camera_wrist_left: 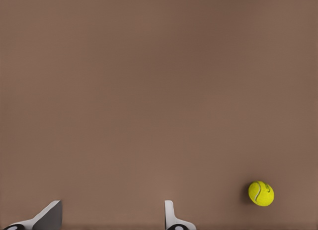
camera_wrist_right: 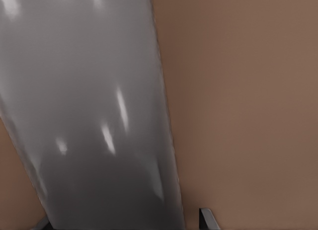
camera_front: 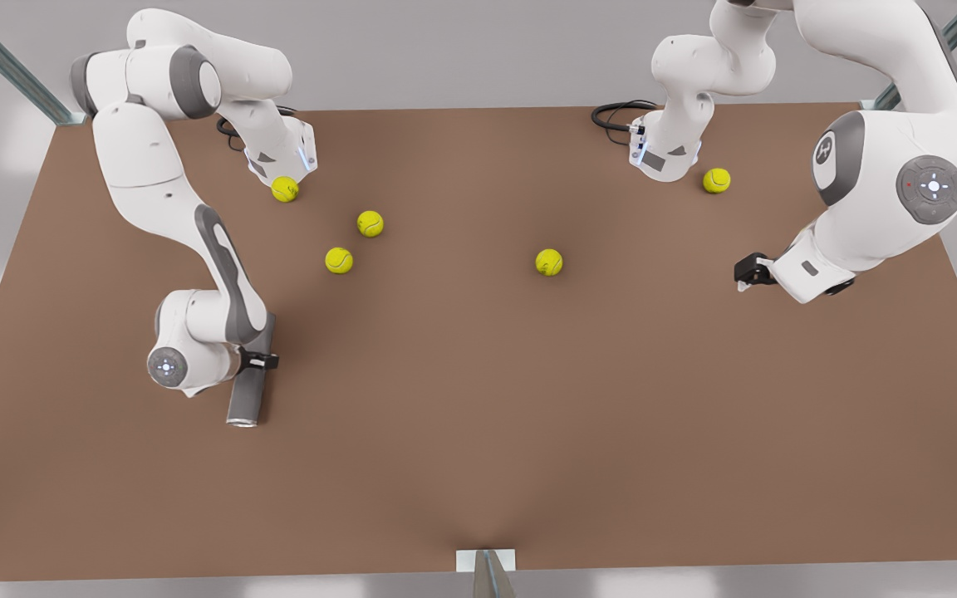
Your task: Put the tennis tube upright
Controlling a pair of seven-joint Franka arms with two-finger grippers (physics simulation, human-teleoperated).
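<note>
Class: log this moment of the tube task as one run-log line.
tube: lying flat on table | right end effector: around tube | left end effector: open, waiting | balls: five, scattered

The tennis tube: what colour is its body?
Glossy grey, clearest in the right wrist view: tennis tube.

Simulated robot test bench, lab-like. Flat brown table (camera_front: 478, 399) with nothing domestic on it, ringed by pale grey floor and blank wall. Bare metal frame struts (camera_front: 5, 62) running off at the far corners, another at the near edge. Two white Franka arms bolted at the back of the table, black cables (camera_front: 615, 115) looped by their bases. Loose yellow-green tennis balls (camera_front: 549, 262) scattered as test props. Smooth, uniform rendered surfaces, soft even light, no clutter or wear
</note>
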